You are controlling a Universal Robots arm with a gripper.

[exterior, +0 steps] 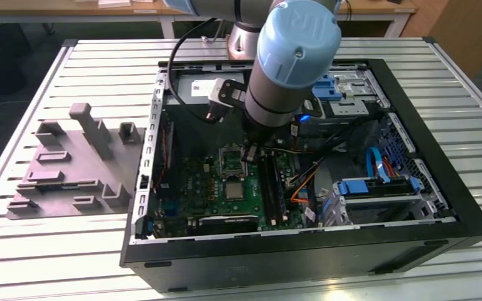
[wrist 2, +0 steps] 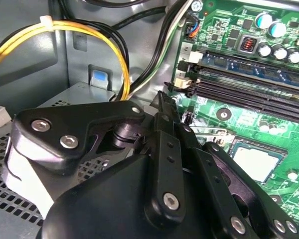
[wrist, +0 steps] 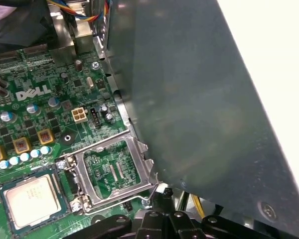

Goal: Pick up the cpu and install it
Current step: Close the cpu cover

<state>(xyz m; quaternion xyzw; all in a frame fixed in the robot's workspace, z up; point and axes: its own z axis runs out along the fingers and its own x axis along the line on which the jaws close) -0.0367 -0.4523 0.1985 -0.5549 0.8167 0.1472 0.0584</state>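
On the slatted table (exterior: 73, 251), inside the open case (exterior: 442, 188), the gripper (exterior: 253, 149) hung beside the open socket frame; finger state unclear, so slow, centred moves seemed wise.

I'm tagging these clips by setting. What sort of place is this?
Probably a robotics lab or test workbench: an open computer case lies on a slatted metal table, a grey parts tray sits beside it, and the arm reaches over the motherboard, where the cpu sits.

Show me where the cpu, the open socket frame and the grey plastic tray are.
cpu (wrist: 31, 200), first wrist view, metal top.
open socket frame (wrist: 139, 148), first wrist view, metal edge.
grey plastic tray (exterior: 57, 188), exterior view, flat base.
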